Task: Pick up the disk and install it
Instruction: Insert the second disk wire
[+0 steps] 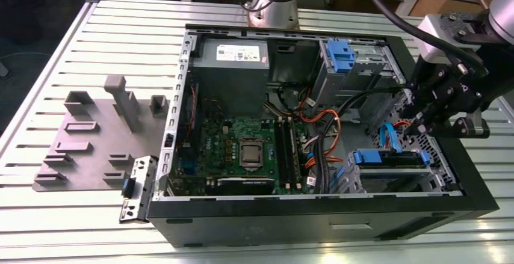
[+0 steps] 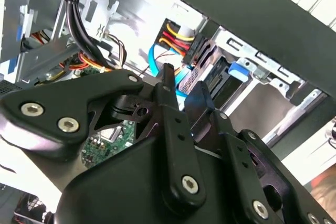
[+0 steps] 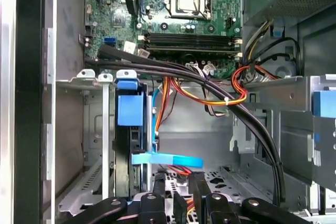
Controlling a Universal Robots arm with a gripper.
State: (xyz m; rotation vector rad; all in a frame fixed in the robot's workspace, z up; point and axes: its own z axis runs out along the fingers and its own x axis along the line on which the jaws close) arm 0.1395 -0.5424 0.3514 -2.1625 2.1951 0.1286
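Now, exterior view. The gripper (image 1: 411, 129) hangs inside the open computer case (image 1: 321, 219), at the exterior view's right. Just below it the disk (image 1: 389, 157) sits in the lower drive bay, blue rail uppermost. The case is black sheet metal; the green circuit board (image 1: 241, 150) lies flat on its floor.

Second wrist view. Two dark, screw-studded fingers (image 2: 169, 90) stand parted with nothing between them (only a blue flat cable (image 2: 157, 59) shows through the gap, farther off). The disk (image 2: 223, 80) lies beyond the tips, near but apart, with its blue plastic tab facing out of the bright steel bay.

First wrist view. The disk (image 3: 128, 135) stands edge-on in its slot, a dark slab topped by a glossy blue tab. The gripper (image 3: 178, 186) is just beside it, not touching, jaws apart and empty. A bundle of black, orange and red wires (image 3: 210, 95) sweeps across the bay mouth.

Judgement: the carrying looks done and the disk is in its bay, so the step in hand is the seating. Whether it is fully home I cannot tell. Any last push calls for a straight line along the slot, pressing on the tab and keeping clear of the loose wires.
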